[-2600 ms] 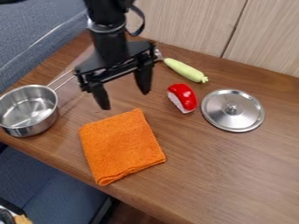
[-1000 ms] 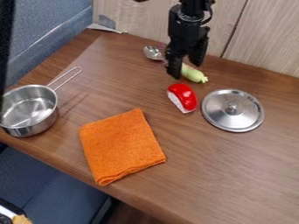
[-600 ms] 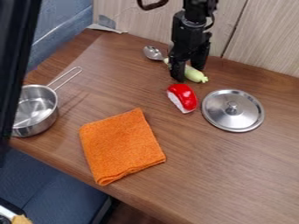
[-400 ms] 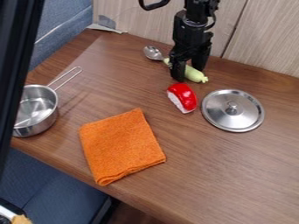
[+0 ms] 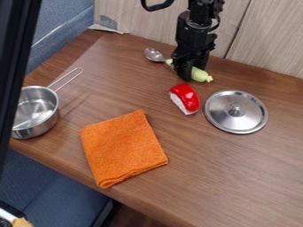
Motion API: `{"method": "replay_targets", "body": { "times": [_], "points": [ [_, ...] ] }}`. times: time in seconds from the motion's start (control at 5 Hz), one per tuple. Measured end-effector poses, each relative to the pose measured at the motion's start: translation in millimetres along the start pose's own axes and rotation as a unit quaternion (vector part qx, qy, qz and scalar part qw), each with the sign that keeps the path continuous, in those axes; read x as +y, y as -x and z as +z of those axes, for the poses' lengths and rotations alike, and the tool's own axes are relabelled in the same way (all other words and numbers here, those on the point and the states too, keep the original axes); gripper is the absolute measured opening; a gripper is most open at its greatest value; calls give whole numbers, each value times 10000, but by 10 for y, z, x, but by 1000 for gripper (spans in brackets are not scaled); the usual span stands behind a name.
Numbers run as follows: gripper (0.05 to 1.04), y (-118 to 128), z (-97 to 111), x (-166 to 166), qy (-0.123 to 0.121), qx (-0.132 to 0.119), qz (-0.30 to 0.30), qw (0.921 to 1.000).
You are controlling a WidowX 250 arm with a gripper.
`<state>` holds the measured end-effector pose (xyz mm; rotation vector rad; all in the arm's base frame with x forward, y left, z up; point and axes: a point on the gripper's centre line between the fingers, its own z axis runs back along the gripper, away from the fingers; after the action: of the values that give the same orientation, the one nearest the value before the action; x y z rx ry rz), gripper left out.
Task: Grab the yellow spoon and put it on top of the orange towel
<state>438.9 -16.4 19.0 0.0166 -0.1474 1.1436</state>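
Brown wood tabletop (image 5: 237, 159), pale panelled wall (image 5: 139, 17), blue fabric (image 5: 68, 26) alongside.
The gripper (image 5: 192, 73) has its jaws clamped on the yellow spoon (image 5: 202, 76) by the handle.

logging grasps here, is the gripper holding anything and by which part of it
The gripper holds the yellow spoon around the middle of its handle.

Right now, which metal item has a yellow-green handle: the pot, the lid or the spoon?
The spoon; the pot has a bare metal handle, the lid a metal knob.
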Motion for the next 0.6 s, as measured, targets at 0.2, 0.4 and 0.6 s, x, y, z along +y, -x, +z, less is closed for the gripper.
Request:
{"method": "replay_targets", "body": {
  "times": [0.2, 0.4, 0.6],
  "points": [
    [442, 7, 3, 3, -1, 21, -27, 10000],
    [441, 14, 10, -1, -1, 49, -41, 10000],
    [441, 25, 61, -11, -68, 137, -149, 9998]
  ]
}}
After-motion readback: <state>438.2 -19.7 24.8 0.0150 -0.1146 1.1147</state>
